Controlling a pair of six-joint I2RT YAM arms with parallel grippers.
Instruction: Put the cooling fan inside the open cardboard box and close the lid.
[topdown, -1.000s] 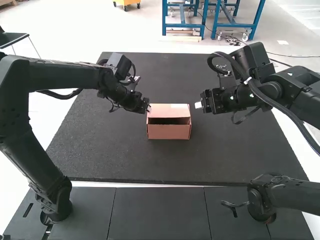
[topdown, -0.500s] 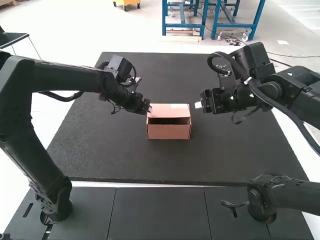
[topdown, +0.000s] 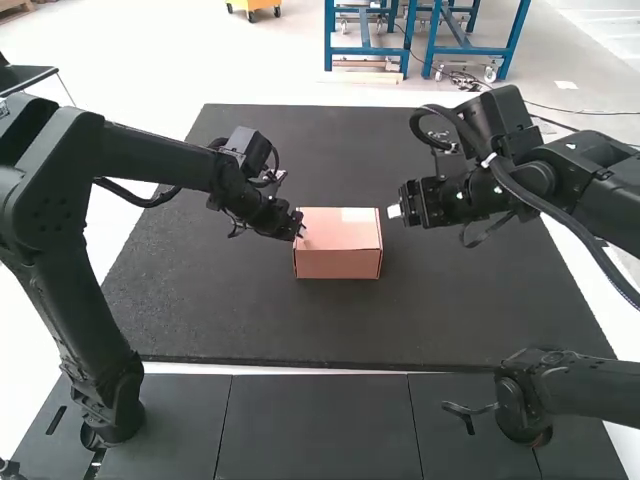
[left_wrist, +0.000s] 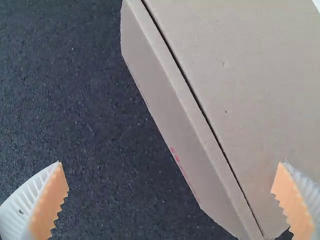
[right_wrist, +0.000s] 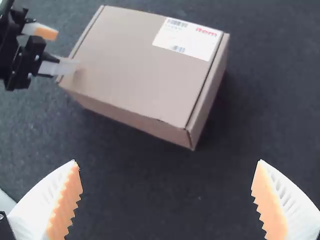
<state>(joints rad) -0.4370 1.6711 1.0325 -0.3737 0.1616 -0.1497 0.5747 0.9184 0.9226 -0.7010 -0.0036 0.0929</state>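
Right, high view first: the cardboard box sits mid-way across the black, grainy rubber mat, a plain brown rectangular carton. Its lid lies flat and shut, so you can't see inside. The left gripper is at the box's top left corner, touching it. The right gripper hangs just beside the box's right end, apart from it.

Left wrist view: your ribbed white fingers with serrated orange pads are spread wide, holding nothing. One finger is over the mat. The other finger is over the lid's corner. The cardboard is smooth and matte, with a straight seam where the lid meets the side wall. There's a small red mark on that wall.

Right wrist view: same finger type, pads wide apart and empty, well back from the box. A white rectangular label is stuck on the lid near one end. At the far corner, the left gripper has one white finger lying on the lid's edge, while the other finger is off to the side, clear of the cardboard.
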